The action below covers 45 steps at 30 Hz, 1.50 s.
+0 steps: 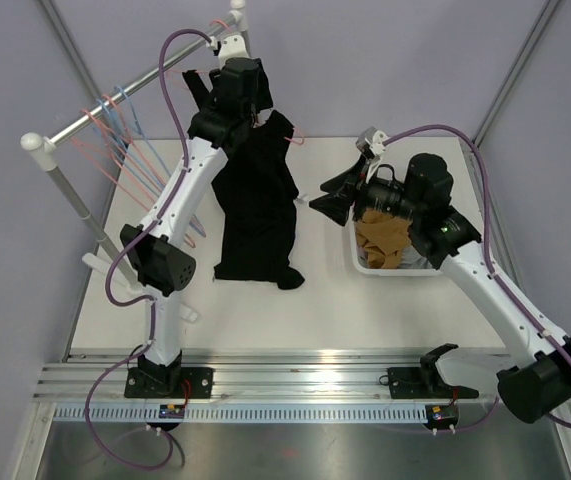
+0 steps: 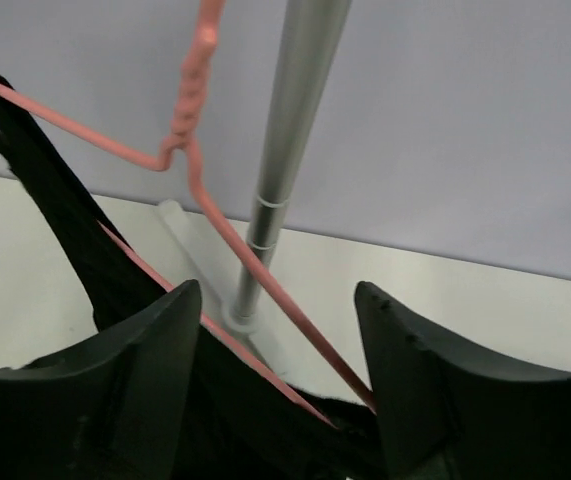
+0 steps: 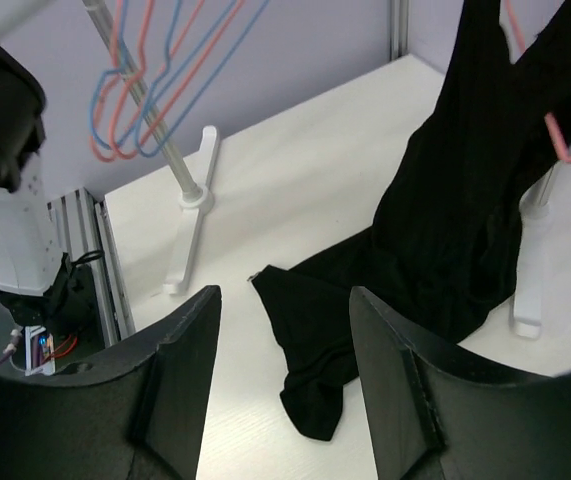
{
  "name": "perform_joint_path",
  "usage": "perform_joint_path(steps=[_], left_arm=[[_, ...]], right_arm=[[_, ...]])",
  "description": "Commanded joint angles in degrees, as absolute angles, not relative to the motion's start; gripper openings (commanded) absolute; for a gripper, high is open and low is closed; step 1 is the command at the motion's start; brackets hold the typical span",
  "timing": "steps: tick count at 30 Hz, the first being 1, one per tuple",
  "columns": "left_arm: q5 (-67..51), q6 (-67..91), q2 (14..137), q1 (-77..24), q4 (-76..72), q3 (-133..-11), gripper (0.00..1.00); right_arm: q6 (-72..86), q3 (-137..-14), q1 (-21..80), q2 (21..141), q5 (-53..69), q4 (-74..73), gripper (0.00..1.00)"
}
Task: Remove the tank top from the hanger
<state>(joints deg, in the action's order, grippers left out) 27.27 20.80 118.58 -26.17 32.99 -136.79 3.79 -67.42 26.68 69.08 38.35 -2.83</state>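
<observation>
**A:** What's there, biggest first?

**B:** A white counter (image 1: 335, 300) with a clothes rack (image 1: 115, 105) across its far left corner. The black tank top (image 1: 257, 205) hangs on a pink hanger (image 2: 227, 235) by the far end of that rack. Its straps are high at the far side, and its body drops toward the near side, with the hem crumpled on the counter. So the long axis runs far to near, with the neck far and high and the hem near and low.

**A:** And on the right?

**B:** A white basket (image 1: 385, 272) with brown cloth in it, near the tank top but not touching it.

**A:** Which hand is closer?

**B:** The left hand (image 2: 275, 310), clearly. It is up at the hanger's shoulder with its fingers spread. The pink wire and a strap (image 2: 65, 230) pass through the gap, and I see nothing pinched. The cloth lies just below and ahead of it.

**A:** And the other?

**B:** The right hand (image 3: 283, 310) hangs over the basket, spread too and empty. It faces left toward the lower body of the tank top, well apart from it.

**A:** So what's the next move?

**B:** I'd judge the left hand must close on the strap and slide it down the sloping wire, off its end.
</observation>
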Motion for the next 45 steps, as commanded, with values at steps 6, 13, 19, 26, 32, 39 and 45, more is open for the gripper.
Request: perform_joint_path(steps=[6, 13, 19, 26, 32, 39, 45], left_arm=[[34.1, 18.8, 116.4, -26.1, 27.3, -137.5, 0.43], [35.7, 17.9, 114.2, -26.6, 27.6, -136.1, 0.19], [37.9, 20.0, 112.4, -26.8, 28.6, -134.4, 0.01], [44.5, 22.2, 108.9, -29.0, 25.8, -133.6, 0.0], [49.8, 20.8, 106.4, -32.5, 22.4, -134.6, 0.0], [52.3, 24.9, 99.2, -36.4, 25.9, -129.0, 0.0], [44.1, 33.3, 87.0, -37.7, 26.3, -112.3, 0.0]], right_arm=[[4.9, -65.8, 27.2, 62.5, 35.5, -2.3, 0.63], [4.9, -65.9, 27.3, 63.2, 36.0, -3.1, 0.63], [4.8, -65.8, 27.3, 62.6, 36.1, -3.4, 0.64], [3.9, -65.9, 27.2, 61.3, 35.8, -5.2, 0.65], [3.5, -65.7, 27.2, 60.1, 35.8, -6.3, 0.66], [3.9, -65.4, 27.3, 58.3, 34.7, -7.1, 0.67], [7.4, -64.2, 27.3, 56.8, 29.4, -5.5, 0.91]])
